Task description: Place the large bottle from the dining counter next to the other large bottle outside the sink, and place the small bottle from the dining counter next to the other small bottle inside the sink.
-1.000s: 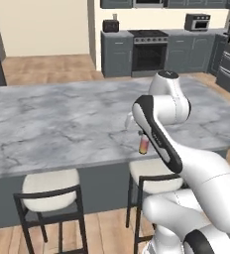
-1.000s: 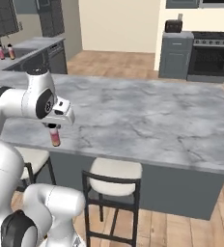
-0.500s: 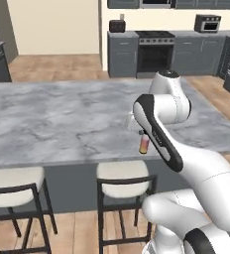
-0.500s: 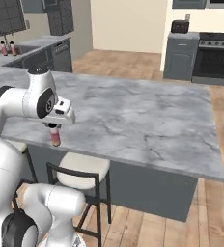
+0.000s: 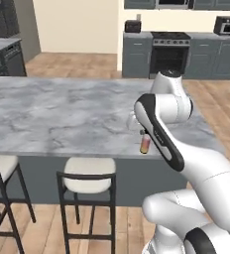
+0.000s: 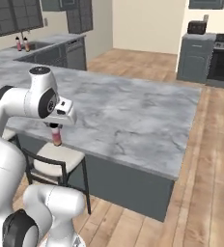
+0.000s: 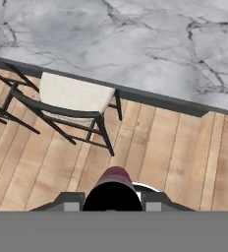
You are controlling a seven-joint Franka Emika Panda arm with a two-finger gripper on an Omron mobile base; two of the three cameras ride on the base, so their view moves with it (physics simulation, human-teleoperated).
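End effector [image 5: 144, 135] closed on small bottle [image 5: 145, 144] beside counter [image 5: 62, 109] front edge; carry upright, grip firm, toward sink.

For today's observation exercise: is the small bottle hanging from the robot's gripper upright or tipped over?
Upright. The small bottle hangs vertically below the gripper, cap up in its grip, pink base pointing down beside the dining counter edge.

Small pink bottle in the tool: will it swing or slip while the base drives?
The small pink bottle with a black cap hangs upright, pinched near its top by the tool, so it probably stays rigid. Its smooth sides look slippery; a jolt might shift it.
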